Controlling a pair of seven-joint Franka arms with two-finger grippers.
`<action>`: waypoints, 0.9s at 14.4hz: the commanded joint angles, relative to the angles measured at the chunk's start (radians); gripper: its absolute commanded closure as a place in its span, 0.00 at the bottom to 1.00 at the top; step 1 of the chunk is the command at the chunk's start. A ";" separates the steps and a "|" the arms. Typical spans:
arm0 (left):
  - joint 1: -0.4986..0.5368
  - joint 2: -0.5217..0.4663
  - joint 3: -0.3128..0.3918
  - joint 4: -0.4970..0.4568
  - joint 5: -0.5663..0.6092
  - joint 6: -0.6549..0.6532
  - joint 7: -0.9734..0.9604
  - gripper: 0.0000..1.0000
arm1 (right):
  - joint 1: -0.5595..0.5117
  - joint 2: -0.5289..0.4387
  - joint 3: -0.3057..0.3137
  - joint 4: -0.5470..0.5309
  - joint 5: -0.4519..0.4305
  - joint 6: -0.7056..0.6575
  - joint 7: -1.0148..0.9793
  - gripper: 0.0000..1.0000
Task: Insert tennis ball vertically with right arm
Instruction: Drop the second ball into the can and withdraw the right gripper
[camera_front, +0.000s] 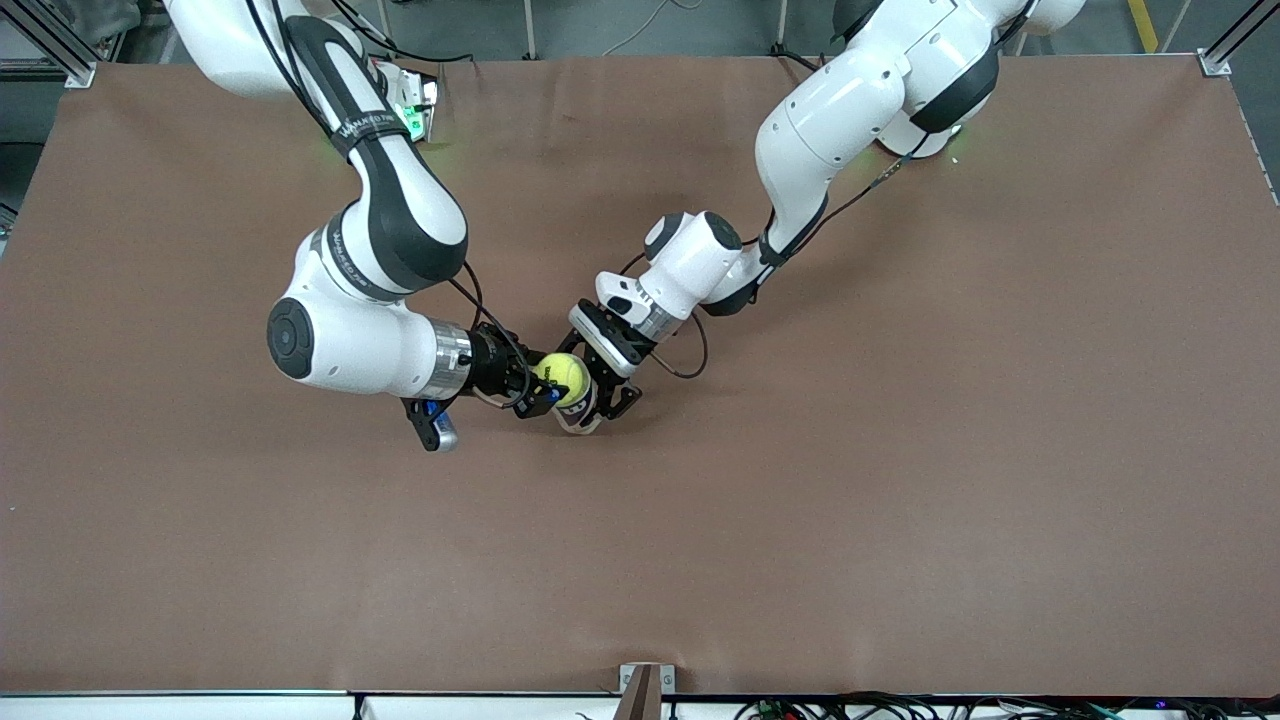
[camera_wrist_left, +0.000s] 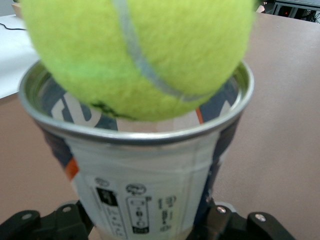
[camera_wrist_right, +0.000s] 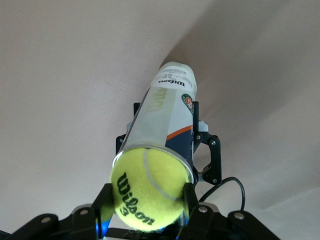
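Front view: right gripper (camera_front: 548, 388) clamped shut on yellow ball (camera_front: 560, 378), reaching in sideways from right arm (camera_front: 370, 300), up off the brown table (camera_front: 900, 500) near its middle. Ball right at the open mouth of can (camera_front: 580, 410), just above it, touching or nearly so, cannot tell which. Can upright, gripped low on its body by left gripper (camera_front: 605, 400), coming in from left arm (camera_front: 800, 150), the two grippers almost meeting at the can. Small blue-and-silver piece (camera_front: 440, 428) hanging under the right wrist. Left wrist view: ball (camera_wrist_left: 140, 55) huge and close, filling the top, sitting over the metal rim of the can (camera_wrist_left: 145, 185), bottom of ball dipping just inside the rim line, most of it above. Grey seam curving across the felt, black lettering at its lower edge. Can label white with small black print, dark blue and orange patches at the sides. Left gripper (camera_wrist_left: 145, 222) around the can body, one black finger (camera_wrist_left: 235, 222) on either side pressed to the wall. Table (camera_wrist_left: 280, 125) around. Right wrist view: right gripper (camera_wrist_right: 147, 200) with a black finger (camera_wrist_right: 192, 197) either side of the ball (camera_wrist_right: 147, 192), squeezing it, "Wilson 3" printed in black facing the camera. Can (camera_wrist_right: 165, 115) running away from the ball down to the table (camera_wrist_right: 60, 75), mouth just under the ball, white label with Wilson print, blue and orange band. Left gripper (camera_wrist_right: 167, 142) closed round the can partway down.
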 joint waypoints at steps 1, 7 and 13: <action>0.004 0.010 0.003 -0.002 0.008 0.007 0.009 0.21 | 0.003 0.011 -0.007 0.009 -0.033 0.004 0.007 0.45; 0.004 0.007 0.003 -0.003 0.008 0.007 0.009 0.21 | 0.003 0.013 -0.007 0.012 -0.032 0.004 0.010 0.00; 0.004 0.006 0.004 -0.005 0.008 0.007 0.007 0.15 | -0.047 0.010 -0.013 0.076 -0.125 -0.018 -0.080 0.00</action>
